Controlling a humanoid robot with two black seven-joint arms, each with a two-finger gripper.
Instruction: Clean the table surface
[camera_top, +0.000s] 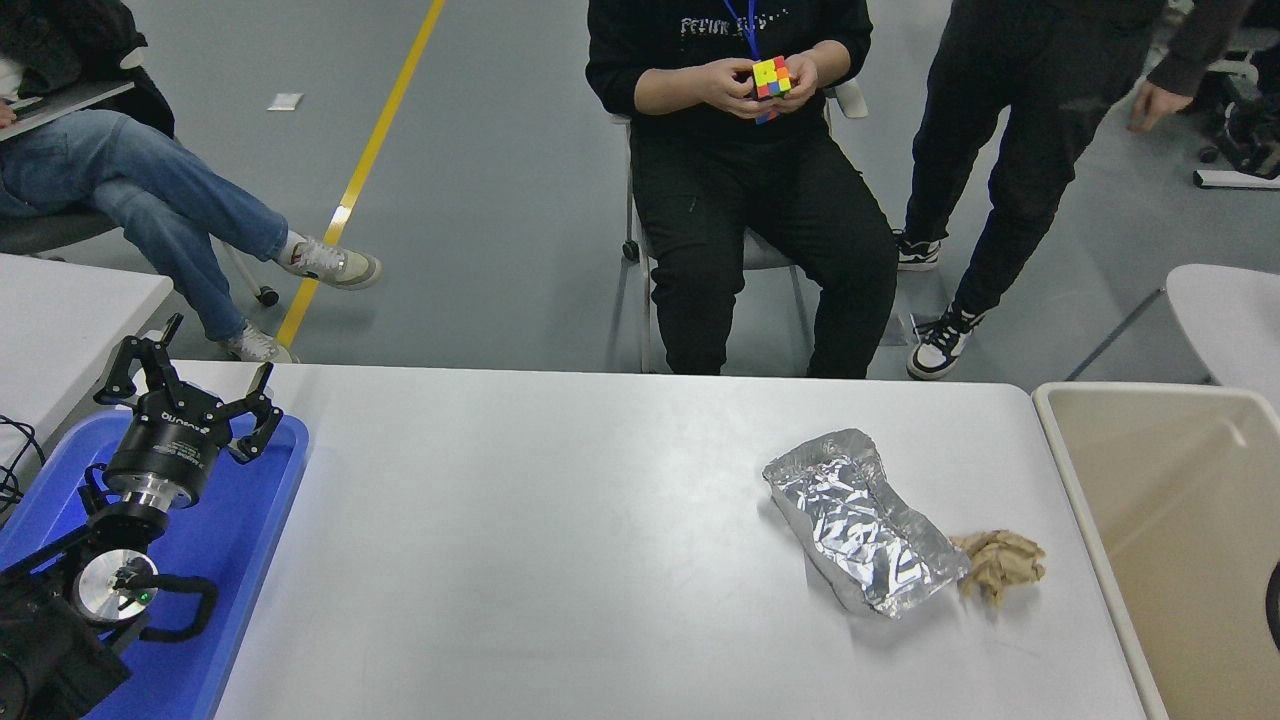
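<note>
**Foil and paper scraps lie on the white tabletop, left arm parked over the tray**

Head view: The large, smooth, matte white rectangular table surface (560, 540) fills the lower half of the picture, running from the blue plastic tray (262, 520) at the left to the beige rectangular bin (1160, 520) at the right. On its right part lies a crumpled silver foil wrapper (862, 520), set at a slant with its wider end toward the near right. Just beside that end, touching or nearly touching it, sits a small crumpled wad of brown paper (1002, 566). The wad is near the bin's left wall but apart from it.

The black left gripper (190, 388) hangs over the far end of the blue tray at the lower left, its arm coming in from the bottom left corner. Its jaws are spread wide and hold nothing. A thin dark sliver shows at the right edge over the bin; too little of it is visible to tell what it is, and the right gripper cannot be made out.

Beyond the table's far edge, a seated person in black clothes (740, 200) holds a multicoloured puzzle cube (770, 77) in both hands. A second person in dark clothes (1010, 150) stands to the right, and a third in blue jeans (150, 210) sits at the upper left. A yellow floor line (370, 160) runs across the grey floor.
</note>
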